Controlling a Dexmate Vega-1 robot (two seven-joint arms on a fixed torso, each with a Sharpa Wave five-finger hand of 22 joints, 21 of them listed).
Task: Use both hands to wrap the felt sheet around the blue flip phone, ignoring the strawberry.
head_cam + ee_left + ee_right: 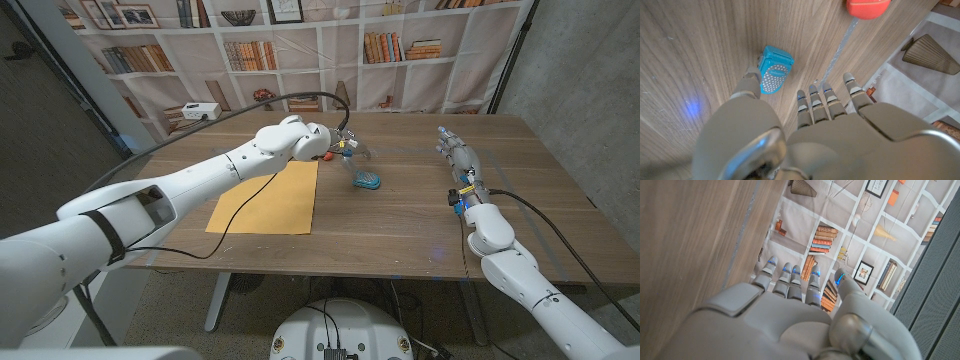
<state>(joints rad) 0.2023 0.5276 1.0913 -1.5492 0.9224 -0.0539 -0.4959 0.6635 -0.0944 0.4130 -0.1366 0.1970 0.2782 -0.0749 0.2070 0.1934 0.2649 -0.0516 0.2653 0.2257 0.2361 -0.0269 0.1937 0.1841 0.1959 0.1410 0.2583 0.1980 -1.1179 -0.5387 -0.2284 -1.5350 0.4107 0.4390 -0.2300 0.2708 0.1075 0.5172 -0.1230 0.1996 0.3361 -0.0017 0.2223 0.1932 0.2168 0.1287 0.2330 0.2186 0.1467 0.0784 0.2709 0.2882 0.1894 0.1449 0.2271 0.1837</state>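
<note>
The blue flip phone (pixel 367 181) lies on the wooden table, right of the yellow-orange felt sheet (pixel 268 197), which lies flat. My left hand (pixel 335 143) hovers just behind the phone, fingers apart and holding nothing. In the left wrist view the phone (pixel 774 76) sits beyond the left hand (pixel 805 130), close to the thumb. The red strawberry (pixel 867 7) lies further off on the table; in the head view it (pixel 327 155) peeks out beside the left hand. My right hand (pixel 458 155) stands at the table's right side, fingers extended, nothing in it.
A white box (pixel 199 111) sits at the table's far left corner. A cable (pixel 300 98) arcs over the left arm. A bookshelf backdrop stands behind the table. Bare wood lies between the phone and my right hand.
</note>
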